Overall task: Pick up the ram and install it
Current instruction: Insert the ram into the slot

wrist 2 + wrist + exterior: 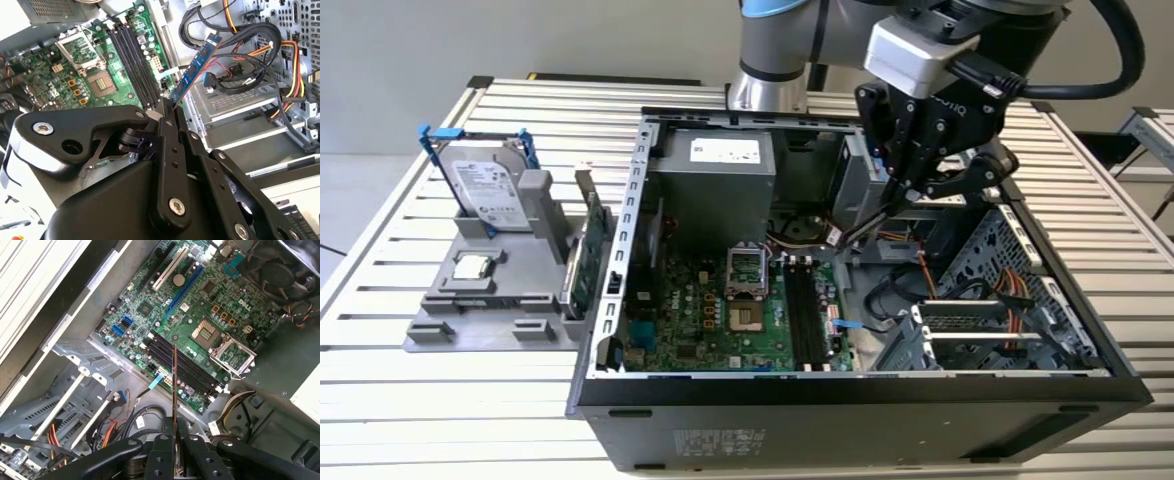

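The ram (196, 65) is clamped by one end between the fingertips of the pincer (167, 107), which is clenched on it, and the rest of the stick juts out free beyond the fingers, its broad face showing blue in the second wrist view. In the exterior view the ram (867, 222) hangs tilted inside the open computer case (854, 420), slanting down from the pincer (907, 190) toward the exterior view's left, with its lower end near the edge of the motherboard (707, 310) and apart from the memory slots (803, 320). In the first wrist view the ram (174, 385) is seen edge-on as a thin line rising from the pincer (176, 427) and crossing the row of long black memory slots (185, 367), beside which sits the CPU socket (206, 332) with its metal frame (234, 354) swung up. Bundles of black, red and yellow cables (240, 70) lie close by the stick, over the grey metal drive cage (240, 107). The power supply (720, 170) fills the far part of the case. Outside the case, at the exterior view's left, a grey fixture (494, 300) stands on the slatted metal worktop (454, 400); it carries an upright hard drive with blue clips (491, 190) and a green expansion card (594, 250) standing on edge just beside the case wall.
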Controlling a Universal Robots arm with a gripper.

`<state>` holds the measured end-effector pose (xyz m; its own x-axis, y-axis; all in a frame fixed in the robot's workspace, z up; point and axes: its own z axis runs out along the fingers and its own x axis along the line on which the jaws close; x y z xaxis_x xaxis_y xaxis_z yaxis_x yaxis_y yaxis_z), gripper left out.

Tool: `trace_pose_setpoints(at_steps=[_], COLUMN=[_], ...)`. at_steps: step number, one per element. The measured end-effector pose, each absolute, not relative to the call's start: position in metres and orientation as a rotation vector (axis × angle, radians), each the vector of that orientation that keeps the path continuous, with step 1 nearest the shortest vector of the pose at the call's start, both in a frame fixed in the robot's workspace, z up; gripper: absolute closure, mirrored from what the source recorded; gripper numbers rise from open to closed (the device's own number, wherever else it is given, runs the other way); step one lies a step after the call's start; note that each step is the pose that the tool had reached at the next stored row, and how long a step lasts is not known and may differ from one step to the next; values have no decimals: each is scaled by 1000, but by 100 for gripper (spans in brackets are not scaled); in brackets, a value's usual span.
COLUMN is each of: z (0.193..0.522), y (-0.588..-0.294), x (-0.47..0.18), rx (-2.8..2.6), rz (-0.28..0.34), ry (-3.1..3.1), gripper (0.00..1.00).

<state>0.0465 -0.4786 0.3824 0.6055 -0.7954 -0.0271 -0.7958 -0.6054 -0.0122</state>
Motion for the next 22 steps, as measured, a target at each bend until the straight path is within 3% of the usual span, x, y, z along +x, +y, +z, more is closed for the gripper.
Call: trace_pose_setpoints(at_steps=[22], z=[383], y=[-479], x=[46], rx=[-2897], rz=[32], ry=[1160], gripper=[100])
